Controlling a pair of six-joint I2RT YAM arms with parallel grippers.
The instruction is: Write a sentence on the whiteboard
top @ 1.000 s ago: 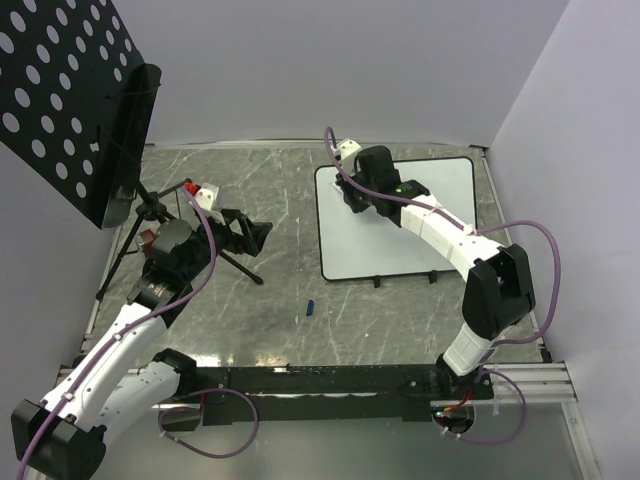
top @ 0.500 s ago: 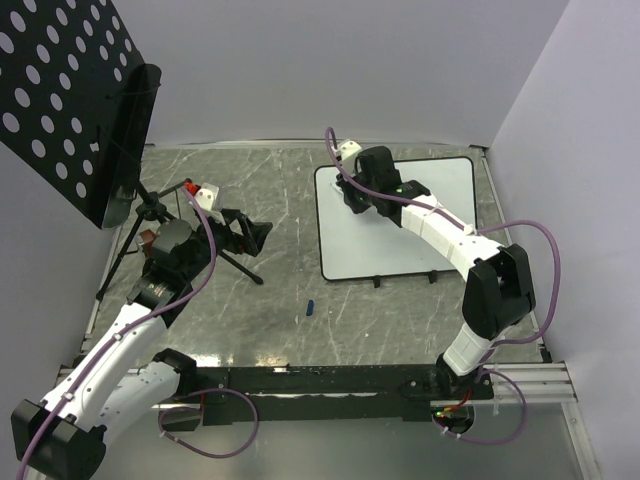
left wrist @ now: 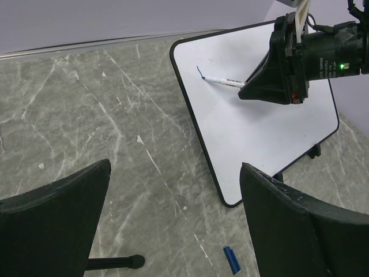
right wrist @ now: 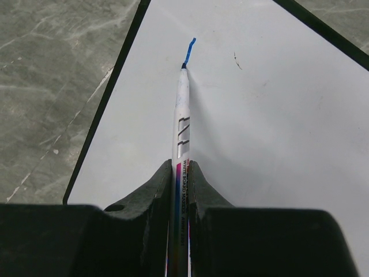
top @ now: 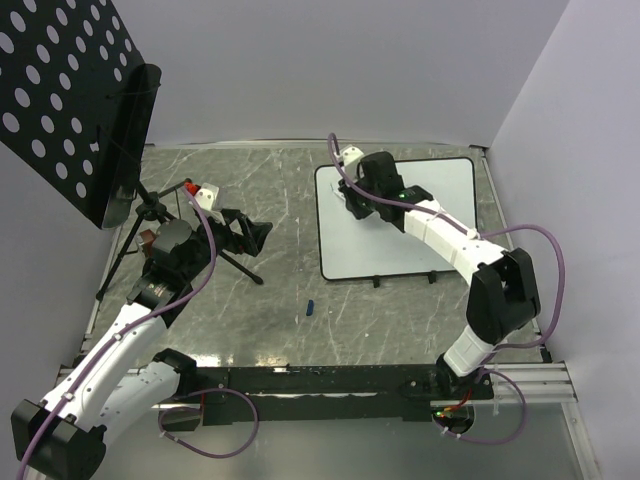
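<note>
my right gripper (right wrist: 180, 168) pinching marker (right wrist: 182, 109), tip touching whiteboard (right wrist: 277, 115) just ahead of jaws. sentence (right wrist: 189, 49) showing as one short blue tick; nearly all lettering remaining. left gripper (left wrist: 174, 167) idling, spread.

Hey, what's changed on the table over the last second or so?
The right gripper, jaws shut on the marker, shifted slightly over the whiteboard, and its arm followed. The left gripper, jaws open, the blue cap and the whiteboard itself stayed where they were.
</note>
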